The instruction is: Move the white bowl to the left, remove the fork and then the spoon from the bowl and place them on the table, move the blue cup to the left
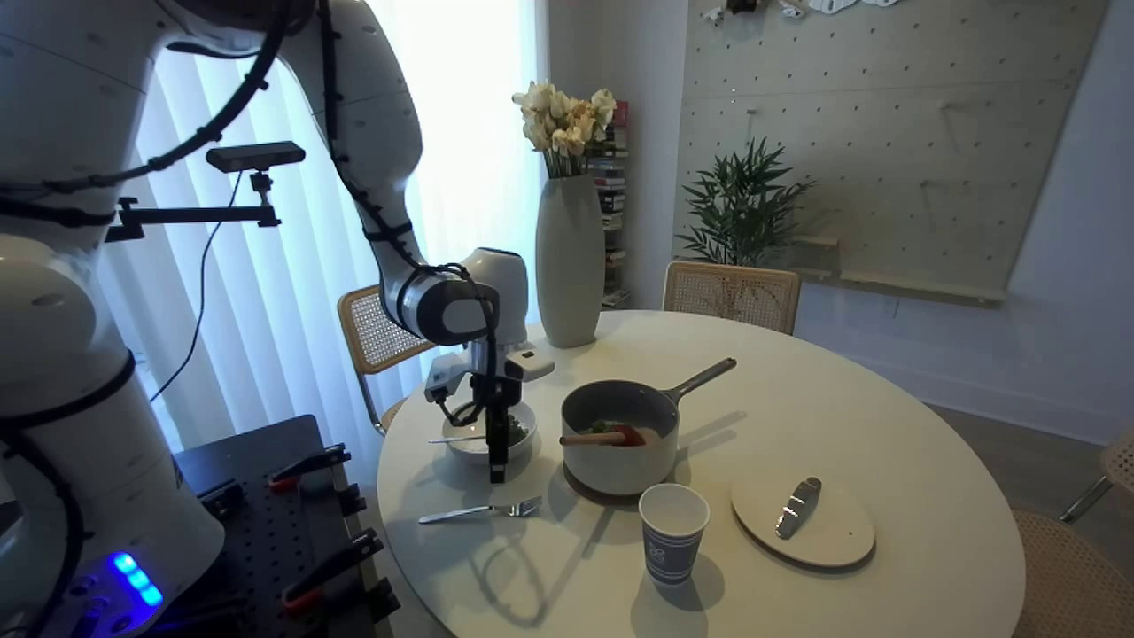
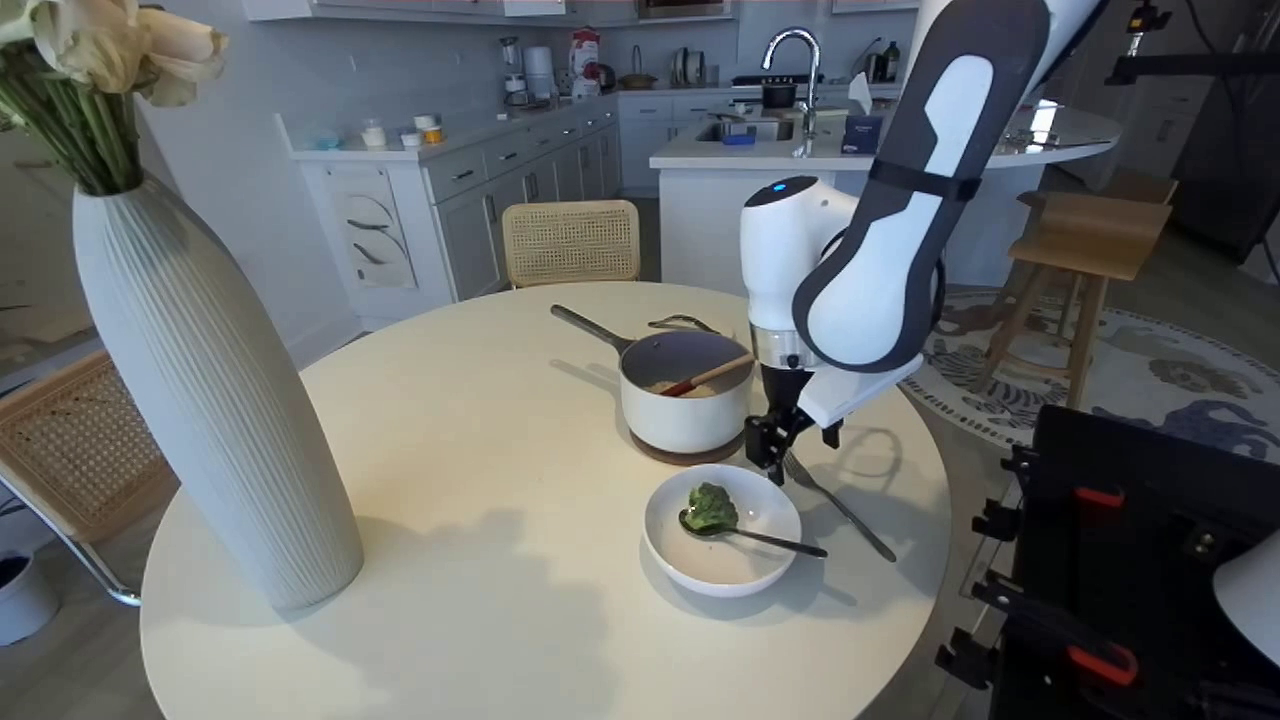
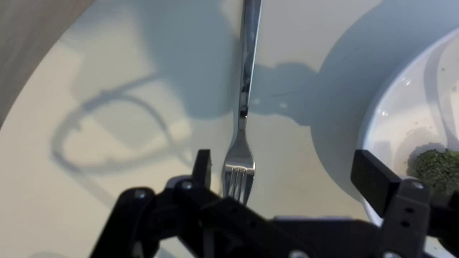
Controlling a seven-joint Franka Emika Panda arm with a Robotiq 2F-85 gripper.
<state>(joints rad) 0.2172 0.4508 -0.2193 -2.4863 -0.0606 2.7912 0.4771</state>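
- Nearest in an exterior view, a small, cylindrical blue cup (image 1: 672, 542) (white towards its rim) stands upright on the large, round, smooth white desk (image 1: 935, 532).
- Behind the cup, off to its side, a flat, round, pale plate (image 1: 837, 542) carries 1 shiny silver metal utensil (image 1: 798, 508).
- A slim, silver metal fork (image 3: 246, 89) lies flat on the desk, just beside the small, round, shallow white bowl (image 2: 690, 562) and apart from it.
- The jaws stand wide apart, low over the desk; in the wrist view the fork's tines show in the gap, nearer 1 of the 2 fingers (image 3: 202, 168), and the finger on the bowl's side overlaps the rim (whether it touches, I cannot tell).
- The bowl rests on the desk, a slim metal spoon (image 2: 760, 537) in it, the rounded end against a green broccoli floret (image 2: 712, 505), the handle over the rim.
- Near it, a deep white saucepan (image 1: 620, 468) with a long grey handle holds a red, wooden-handled spatula (image 1: 592, 439).
- Farthest on the desk, a tall, ribbed, white vase (image 1: 567, 257) holds cream flowers (image 1: 563, 120); beyond the desk, a leafy green plant (image 1: 742, 206).
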